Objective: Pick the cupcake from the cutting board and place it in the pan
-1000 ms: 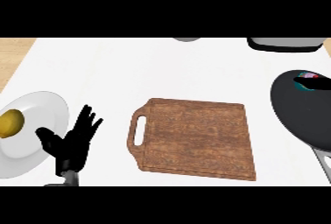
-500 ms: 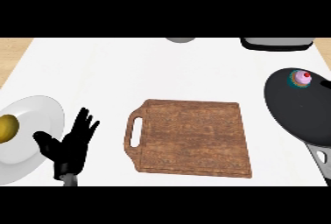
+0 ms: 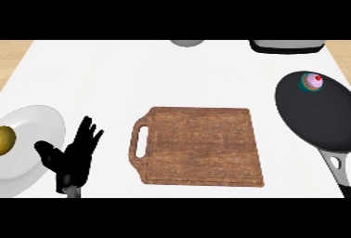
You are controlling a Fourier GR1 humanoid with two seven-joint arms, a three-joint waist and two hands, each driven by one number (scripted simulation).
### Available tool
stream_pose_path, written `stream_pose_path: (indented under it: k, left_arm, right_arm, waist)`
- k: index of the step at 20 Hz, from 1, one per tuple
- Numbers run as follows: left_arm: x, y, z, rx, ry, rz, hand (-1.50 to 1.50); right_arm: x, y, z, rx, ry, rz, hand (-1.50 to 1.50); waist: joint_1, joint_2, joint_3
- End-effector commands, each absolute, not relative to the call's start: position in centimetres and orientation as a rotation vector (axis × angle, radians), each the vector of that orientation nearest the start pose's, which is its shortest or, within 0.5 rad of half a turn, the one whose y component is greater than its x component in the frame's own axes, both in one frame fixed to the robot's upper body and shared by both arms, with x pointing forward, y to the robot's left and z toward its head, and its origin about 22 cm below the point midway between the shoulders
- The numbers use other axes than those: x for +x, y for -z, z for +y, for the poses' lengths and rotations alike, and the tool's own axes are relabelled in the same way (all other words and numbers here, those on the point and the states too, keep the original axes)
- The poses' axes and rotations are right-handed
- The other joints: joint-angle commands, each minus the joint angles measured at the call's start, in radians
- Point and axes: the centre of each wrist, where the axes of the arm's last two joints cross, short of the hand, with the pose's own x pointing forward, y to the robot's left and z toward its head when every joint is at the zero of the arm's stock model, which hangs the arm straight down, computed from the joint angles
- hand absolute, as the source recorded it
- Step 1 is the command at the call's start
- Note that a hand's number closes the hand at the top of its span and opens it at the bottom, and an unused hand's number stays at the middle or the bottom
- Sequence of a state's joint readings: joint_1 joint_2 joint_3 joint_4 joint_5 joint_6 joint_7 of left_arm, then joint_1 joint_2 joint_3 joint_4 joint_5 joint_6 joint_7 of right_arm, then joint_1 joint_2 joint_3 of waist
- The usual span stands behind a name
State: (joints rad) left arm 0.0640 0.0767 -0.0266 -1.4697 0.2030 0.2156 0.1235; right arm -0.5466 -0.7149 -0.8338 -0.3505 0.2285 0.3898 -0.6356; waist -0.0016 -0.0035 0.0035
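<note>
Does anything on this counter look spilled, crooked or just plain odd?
Nothing looks spilled or broken. The cupcake sits upright at the far edge of the pan, the cutting board lies bare and flat, and the left hand rests open beside a plate.

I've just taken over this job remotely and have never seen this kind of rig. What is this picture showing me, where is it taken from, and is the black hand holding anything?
The view is from the robot's head, looking steeply down at a white counter. The black shape at the lower left is the robot's left hand, open with fingers up, resting and holding nothing. The right hand is out of view. Beside that hand lies a white plate carrying a yellowish food item. In the middle is a wooden cutting board with nothing on it. At the right sits a black pan, and the cupcake, pink with a red top, is inside it near the far rim.
</note>
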Motion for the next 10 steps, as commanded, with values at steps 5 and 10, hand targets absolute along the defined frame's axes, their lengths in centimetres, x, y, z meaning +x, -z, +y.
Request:
stream_pose_path:
  k: [5,10]
  left_arm:
    - [21.3,4.6,24.9,0.091,-0.28,-1.227,0.0]
    - [22.6,4.0,25.3,0.093,-0.264,-1.219,0.0]
  right_arm:
    - [24.6,-3.2,-53.2,-0.439,0.141,-1.725,-1.5]
    - [21.5,-2.2,-52.3,-0.458,0.172,-1.704,-1.5]
  waist:
    - [-0.007,-0.001,-0.005]
    - [-0.011,-0.001,-0.005]
